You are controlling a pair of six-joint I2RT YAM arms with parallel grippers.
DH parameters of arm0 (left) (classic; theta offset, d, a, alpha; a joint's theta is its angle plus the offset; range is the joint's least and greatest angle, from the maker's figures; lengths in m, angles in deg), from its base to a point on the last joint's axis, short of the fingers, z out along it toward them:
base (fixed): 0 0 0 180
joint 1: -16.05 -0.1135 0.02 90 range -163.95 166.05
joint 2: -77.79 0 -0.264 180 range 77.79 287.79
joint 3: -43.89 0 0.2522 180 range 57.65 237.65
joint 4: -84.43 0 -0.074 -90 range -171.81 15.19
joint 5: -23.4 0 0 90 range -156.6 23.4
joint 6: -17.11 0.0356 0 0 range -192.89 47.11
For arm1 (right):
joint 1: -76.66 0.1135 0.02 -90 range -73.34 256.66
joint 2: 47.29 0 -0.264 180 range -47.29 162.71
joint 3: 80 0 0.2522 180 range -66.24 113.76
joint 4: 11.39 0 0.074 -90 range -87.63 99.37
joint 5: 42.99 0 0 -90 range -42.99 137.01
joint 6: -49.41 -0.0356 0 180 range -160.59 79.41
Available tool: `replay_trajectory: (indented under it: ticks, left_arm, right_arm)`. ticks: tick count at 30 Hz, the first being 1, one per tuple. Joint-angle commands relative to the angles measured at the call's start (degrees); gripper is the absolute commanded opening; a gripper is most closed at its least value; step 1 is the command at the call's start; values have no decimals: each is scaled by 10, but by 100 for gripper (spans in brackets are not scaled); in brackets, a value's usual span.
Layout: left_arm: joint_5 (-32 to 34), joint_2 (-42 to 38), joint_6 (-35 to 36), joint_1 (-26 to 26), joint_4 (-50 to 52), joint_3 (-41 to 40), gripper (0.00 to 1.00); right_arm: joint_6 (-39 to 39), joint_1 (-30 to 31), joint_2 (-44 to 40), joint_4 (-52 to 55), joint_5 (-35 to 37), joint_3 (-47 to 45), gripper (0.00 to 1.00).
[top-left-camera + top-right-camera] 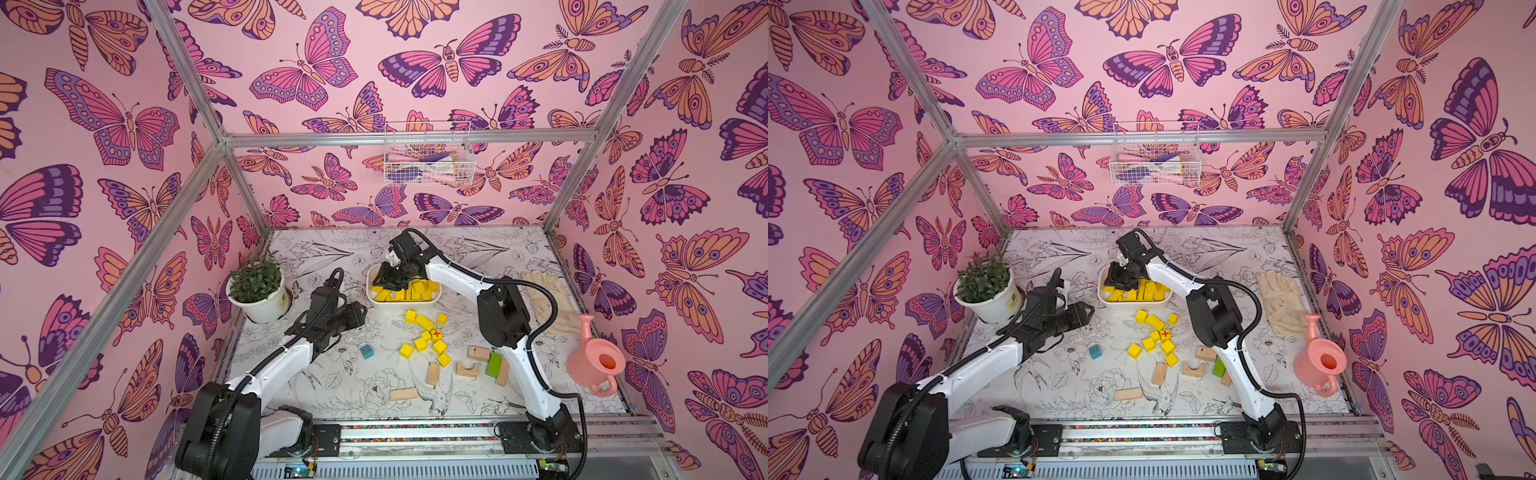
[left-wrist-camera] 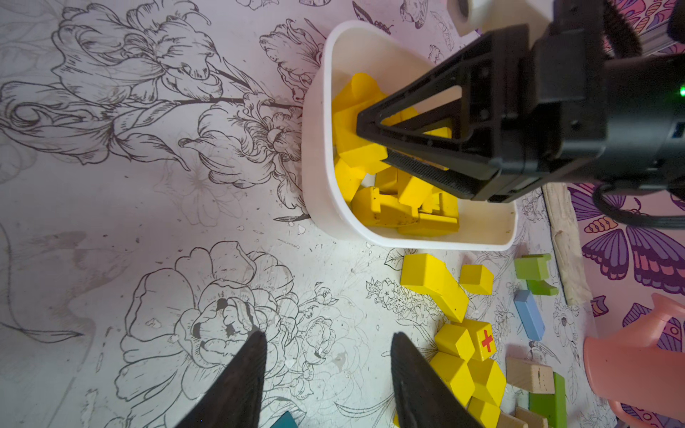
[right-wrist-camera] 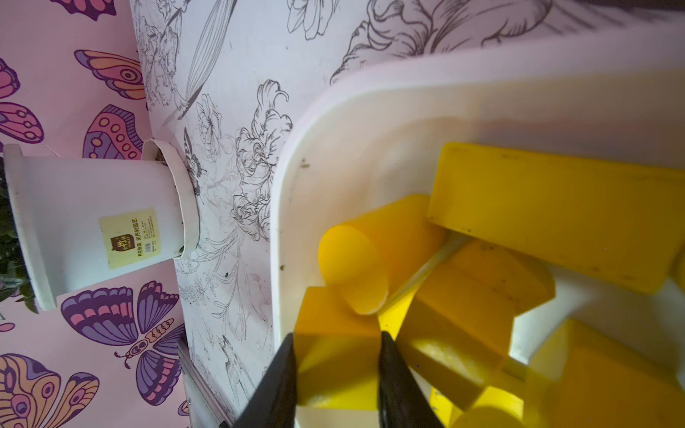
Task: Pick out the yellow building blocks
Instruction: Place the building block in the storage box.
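Observation:
Several yellow building blocks (image 1: 428, 336) lie loose on the table in front of a white bin (image 1: 415, 306) that holds several more; both top views show this. One loose cube (image 2: 482, 339) bears a red cross. My right gripper (image 3: 337, 335) hangs over the bin's left end (image 3: 281, 222), shut on a yellow block (image 3: 333, 352) between its fingers. Beneath it lie a yellow cylinder (image 3: 352, 255) and bars. My left gripper (image 2: 328, 335) stands open above the bare table, left of the loose cluster (image 1: 1156, 334), with nothing between its fingers.
A potted plant (image 1: 257, 291) stands at the left edge. A teal cube (image 1: 366, 351) lies near my left arm. Tan blocks (image 1: 478, 353) and a green block (image 1: 493, 365) lie by my right arm. A pink watering can (image 1: 594, 361) and gloves (image 1: 548, 299) are at the right.

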Motion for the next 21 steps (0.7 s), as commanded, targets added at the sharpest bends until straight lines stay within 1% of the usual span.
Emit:
replay_trajectory:
  ticks: [1, 9, 12, 16, 18, 21]
  left_arm:
    - [-8, -3, -5, -5, -8, -13, 55]
    - [-10, -4, -6, -6, -9, -14, 55]
    - [-10, -5, -7, -8, -9, -15, 54]
    - [-9, -5, -9, -9, -11, -16, 54]
    - [-10, -6, -9, -10, -10, -17, 54]
    - [-11, -7, -10, -10, -10, -17, 54]
  right_arm:
    - [-8, 4, 8, 11, 5, 23, 24]
    - [-4, 5, 4, 20, 10, 24, 32]
    - [2, 6, -2, 25, 15, 24, 39]
    - [10, 8, -13, 29, 18, 19, 42]
    - [12, 8, -21, 26, 17, 13, 46]
    - [11, 9, -35, 21, 18, -2, 45]
